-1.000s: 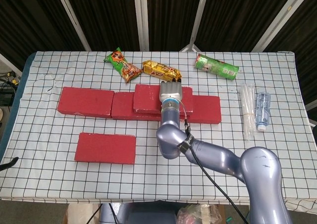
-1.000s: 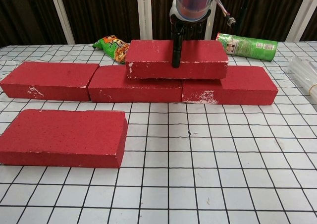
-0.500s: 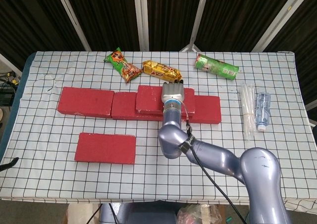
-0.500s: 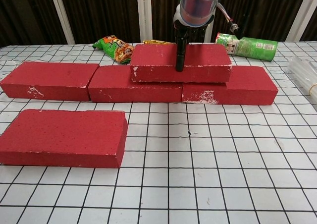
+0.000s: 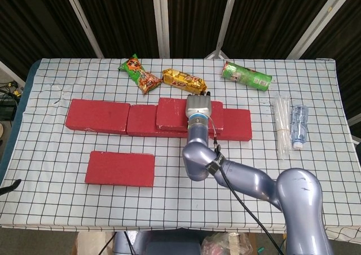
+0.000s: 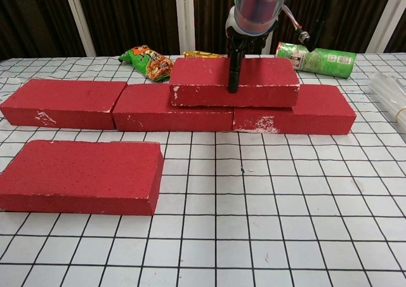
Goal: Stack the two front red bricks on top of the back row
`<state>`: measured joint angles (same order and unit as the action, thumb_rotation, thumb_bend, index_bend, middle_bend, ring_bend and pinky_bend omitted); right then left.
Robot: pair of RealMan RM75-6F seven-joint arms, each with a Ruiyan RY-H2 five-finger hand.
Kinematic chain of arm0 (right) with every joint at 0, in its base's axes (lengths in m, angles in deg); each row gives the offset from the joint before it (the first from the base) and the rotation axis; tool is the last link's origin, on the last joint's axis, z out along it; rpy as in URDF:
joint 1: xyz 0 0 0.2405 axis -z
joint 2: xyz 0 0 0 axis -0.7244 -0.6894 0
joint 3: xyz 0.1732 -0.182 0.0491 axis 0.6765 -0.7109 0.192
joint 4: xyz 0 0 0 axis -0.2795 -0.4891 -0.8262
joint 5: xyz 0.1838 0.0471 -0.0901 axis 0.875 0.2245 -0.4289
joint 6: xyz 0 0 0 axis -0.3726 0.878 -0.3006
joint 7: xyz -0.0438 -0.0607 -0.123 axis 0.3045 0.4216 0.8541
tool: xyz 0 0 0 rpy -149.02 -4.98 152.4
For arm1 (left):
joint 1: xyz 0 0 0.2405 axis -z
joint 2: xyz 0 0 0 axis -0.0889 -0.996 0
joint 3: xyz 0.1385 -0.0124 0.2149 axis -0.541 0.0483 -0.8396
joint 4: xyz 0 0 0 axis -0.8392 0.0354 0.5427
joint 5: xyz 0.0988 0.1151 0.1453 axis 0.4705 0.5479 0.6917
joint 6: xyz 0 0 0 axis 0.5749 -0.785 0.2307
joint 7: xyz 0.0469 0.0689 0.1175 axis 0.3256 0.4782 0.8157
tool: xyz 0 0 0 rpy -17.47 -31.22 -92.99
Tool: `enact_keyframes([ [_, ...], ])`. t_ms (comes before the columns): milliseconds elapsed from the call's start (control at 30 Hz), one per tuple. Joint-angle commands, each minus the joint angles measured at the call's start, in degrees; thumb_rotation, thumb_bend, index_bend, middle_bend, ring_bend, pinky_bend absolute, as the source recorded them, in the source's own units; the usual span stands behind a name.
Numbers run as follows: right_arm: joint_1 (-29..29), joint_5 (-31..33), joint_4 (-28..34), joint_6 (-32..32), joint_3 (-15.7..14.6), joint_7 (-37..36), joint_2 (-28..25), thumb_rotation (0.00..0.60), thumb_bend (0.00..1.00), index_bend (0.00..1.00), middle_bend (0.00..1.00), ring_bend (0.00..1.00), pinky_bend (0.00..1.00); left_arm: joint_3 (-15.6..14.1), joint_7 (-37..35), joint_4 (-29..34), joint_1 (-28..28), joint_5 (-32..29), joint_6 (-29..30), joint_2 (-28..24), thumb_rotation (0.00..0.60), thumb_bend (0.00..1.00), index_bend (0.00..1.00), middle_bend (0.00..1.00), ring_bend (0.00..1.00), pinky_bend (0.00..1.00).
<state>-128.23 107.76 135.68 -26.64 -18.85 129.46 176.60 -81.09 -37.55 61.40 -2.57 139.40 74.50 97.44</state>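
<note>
Judging by their pitted faces, we take the bricks for light, stiff foam, best clasped across the short width. Just above the back row (image 5: 158, 119) is a brick (image 6: 233, 81) at twelve o'clock, grasped by the right hand (image 5: 198, 105). The front brick (image 6: 79, 175) waits at eight o'clock. Only the chest view shows a finger (image 6: 233, 71) down the held brick's front face; the head view shows more of the arm (image 5: 248, 179). The left hand is unseen but for a fingertip.

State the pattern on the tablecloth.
White tablecloth with a black grid of squares; clearest in the chest view.
</note>
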Motion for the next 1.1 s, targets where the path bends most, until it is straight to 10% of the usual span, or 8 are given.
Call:
enact_keyframes([
  [33, 0.12, -0.08, 0.24, 0.11, 0.13, -0.09, -0.07, 0.600, 0.13, 0.26, 0.24, 0.06, 0.00, 0.00, -0.06, 0.01, -0.03, 0.03, 0.04, -0.02, 0.600, 0.00, 0.06, 0.00, 0.00, 0.00],
  [1100, 1.56, 0.20, 1.30, -0.38, 0.16, -0.64, -0.43, 0.600, 0.13, 0.26, 0.24, 0.06, 0.00, -0.10, -0.42, 0.07, -0.20, 0.36, 0.29, -0.13, 0.600, 0.00, 0.06, 0.00, 0.00, 0.00],
])
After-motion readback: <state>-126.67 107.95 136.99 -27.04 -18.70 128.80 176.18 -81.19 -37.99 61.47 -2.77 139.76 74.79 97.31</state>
